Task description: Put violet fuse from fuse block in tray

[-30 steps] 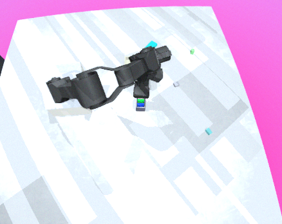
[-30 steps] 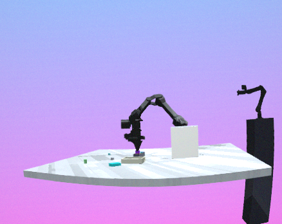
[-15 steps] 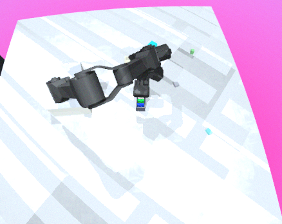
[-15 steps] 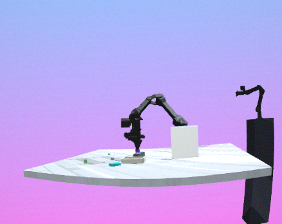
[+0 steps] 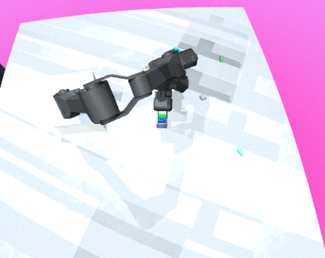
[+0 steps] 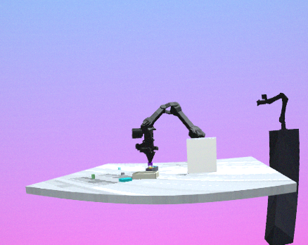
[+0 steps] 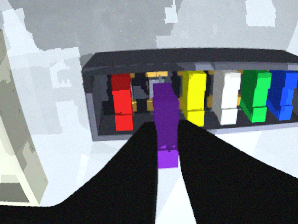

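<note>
Violet fuse (image 7: 165, 123) is pinched between the black fingers of the gripper (image 7: 166, 163) at the centre of the wrist frame, raised in front of the dark fuse block (image 7: 193, 96). Red (image 7: 121, 102) and yellow (image 7: 196, 98) fuses are seen seated on either side. The tray (image 6: 145, 174) is seen just beside the block in the exterior view.

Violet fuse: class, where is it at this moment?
In the wrist view the violet fuse is clamped in the gripper, above the fuse block, between red fuse and yellow fuse.
</note>
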Controlling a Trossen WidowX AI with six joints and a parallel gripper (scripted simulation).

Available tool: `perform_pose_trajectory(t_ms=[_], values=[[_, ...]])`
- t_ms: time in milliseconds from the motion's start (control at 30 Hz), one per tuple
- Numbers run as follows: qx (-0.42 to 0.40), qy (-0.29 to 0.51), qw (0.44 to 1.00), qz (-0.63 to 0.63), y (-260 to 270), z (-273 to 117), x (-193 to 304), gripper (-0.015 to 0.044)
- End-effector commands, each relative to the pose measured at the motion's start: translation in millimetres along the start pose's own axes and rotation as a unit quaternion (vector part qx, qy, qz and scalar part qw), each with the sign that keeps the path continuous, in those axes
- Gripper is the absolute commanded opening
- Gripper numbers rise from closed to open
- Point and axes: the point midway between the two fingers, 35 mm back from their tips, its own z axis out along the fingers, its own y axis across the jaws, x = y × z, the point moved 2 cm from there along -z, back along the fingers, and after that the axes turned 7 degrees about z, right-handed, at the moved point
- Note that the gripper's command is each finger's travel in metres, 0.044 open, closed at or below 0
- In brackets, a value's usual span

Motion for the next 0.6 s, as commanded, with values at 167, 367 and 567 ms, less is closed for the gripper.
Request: perform_pose_trajectory(t_ms=[167,367,567], values=[[-0.002,0.002,1.000,0.003,0.4,-9.3,0.3,0.0000],[-0.002,0.002,1.000,0.003,0.4,-19.2,0.3,0.0000],[-0.002,0.002,1.000,0.003,0.3,-25.0,0.4,0.0000]])
